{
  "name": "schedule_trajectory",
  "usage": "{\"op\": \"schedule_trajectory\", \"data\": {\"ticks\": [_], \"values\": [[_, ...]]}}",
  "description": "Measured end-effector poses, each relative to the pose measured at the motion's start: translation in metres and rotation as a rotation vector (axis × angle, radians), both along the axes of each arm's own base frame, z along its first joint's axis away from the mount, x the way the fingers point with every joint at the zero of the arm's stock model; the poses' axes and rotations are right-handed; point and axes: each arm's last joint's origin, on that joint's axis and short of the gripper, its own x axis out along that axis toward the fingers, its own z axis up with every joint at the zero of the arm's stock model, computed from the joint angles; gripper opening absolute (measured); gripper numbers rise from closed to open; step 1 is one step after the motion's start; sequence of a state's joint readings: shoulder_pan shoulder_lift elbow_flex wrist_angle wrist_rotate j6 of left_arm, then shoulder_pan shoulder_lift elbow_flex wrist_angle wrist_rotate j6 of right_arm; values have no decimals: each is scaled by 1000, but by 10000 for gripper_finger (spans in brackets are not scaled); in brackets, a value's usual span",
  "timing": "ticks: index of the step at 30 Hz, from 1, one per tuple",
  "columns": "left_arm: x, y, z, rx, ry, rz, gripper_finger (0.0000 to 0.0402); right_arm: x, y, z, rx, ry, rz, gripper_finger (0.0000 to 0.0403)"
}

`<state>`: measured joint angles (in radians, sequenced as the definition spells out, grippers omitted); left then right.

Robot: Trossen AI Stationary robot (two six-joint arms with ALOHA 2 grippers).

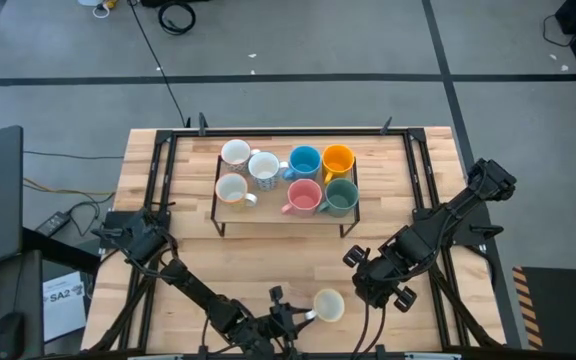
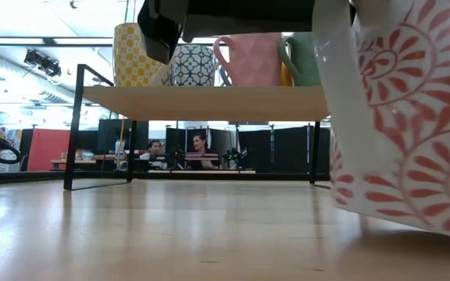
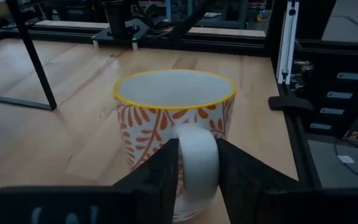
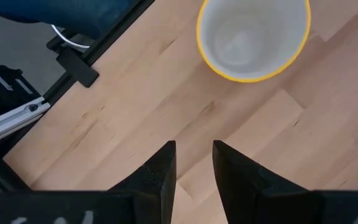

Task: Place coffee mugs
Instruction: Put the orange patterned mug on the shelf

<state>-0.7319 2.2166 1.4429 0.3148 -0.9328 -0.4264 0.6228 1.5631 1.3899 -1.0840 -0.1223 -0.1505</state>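
A white mug with an orange leaf pattern and a yellow rim [image 1: 328,305] [image 3: 173,118] is held near the table's front edge. My left gripper [image 1: 293,318] [image 3: 197,146] reaches it from the left and is shut on its handle. My right gripper [image 1: 368,275] [image 4: 194,146] hovers to the right of the mug [image 4: 253,37], pointing down at bare table, open with a narrow gap and nothing between its fingers. Several more coffee mugs, among them blue [image 1: 304,161], orange-yellow [image 1: 338,160], pink [image 1: 303,196] and dark green [image 1: 341,196], stand upright on a low shelf. My left gripper pinches the mug's white loop handle [image 3: 197,165] between its two fingers, one on each flat side of the loop. The fingers come nearly level from the table's left. The mug is upright, mouth up, with its base just above the table.
The low shelf [image 1: 278,213] [image 2: 209,101], a wooden board on a black wire frame, stands at the middle of the table's far half. Black rails [image 1: 423,170] run along the table's sides. Bare wood lies between the shelf and the mug. People sit in the room beyond.
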Motion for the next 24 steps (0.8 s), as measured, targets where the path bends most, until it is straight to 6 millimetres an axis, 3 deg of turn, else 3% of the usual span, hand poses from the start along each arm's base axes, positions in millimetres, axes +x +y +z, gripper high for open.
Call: {"op": "schedule_trajectory", "data": {"ticks": [13,24], "values": [[0,-1,0,-14,10,-32,176,0,0,0,1,2,2,110],[2,-3,7,91,-24,-74,181,0,0,0,1,3,-1,110]]}}
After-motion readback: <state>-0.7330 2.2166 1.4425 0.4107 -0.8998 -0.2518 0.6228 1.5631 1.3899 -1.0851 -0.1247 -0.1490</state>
